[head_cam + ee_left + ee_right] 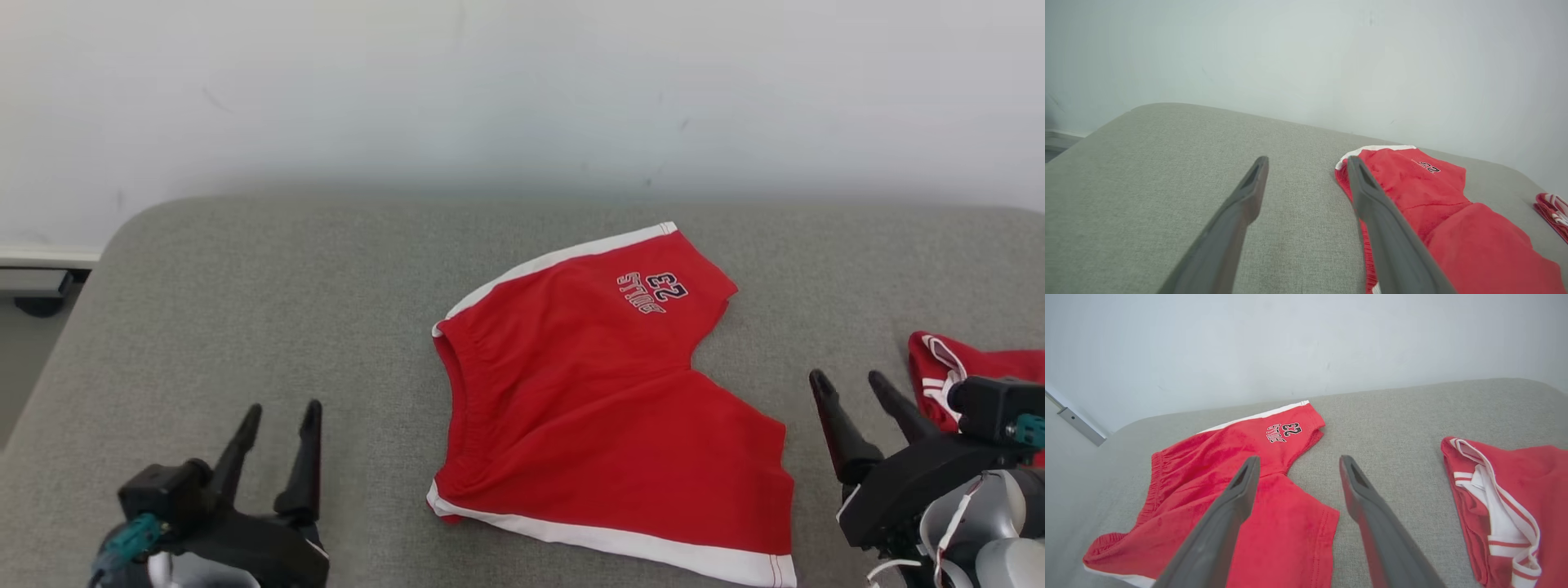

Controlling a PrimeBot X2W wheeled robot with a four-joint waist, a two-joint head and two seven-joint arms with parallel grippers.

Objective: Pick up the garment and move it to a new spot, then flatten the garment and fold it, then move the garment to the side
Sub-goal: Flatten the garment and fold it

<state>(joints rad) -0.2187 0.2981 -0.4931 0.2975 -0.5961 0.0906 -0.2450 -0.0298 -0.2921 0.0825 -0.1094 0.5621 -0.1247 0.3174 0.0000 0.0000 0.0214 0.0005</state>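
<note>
head view: the red shorts [604, 392] are seen lying spread near the middle of the grey cushion [245, 286], waistband toward the robot's left, with some wrinkles left in the cloth. the left gripper [282, 408] is held low at the left, well apart from the cloth, its fingers spread with nothing between them. the right gripper [847, 380] is likewise spread and empty, just beside the leg hems. a second red garment [980, 359] is seen at the far right. the flattening step is judged to be in hand, no fold being made yet. for the next move, waistband and hem edges would need to be pinched and drawn taut.
</note>
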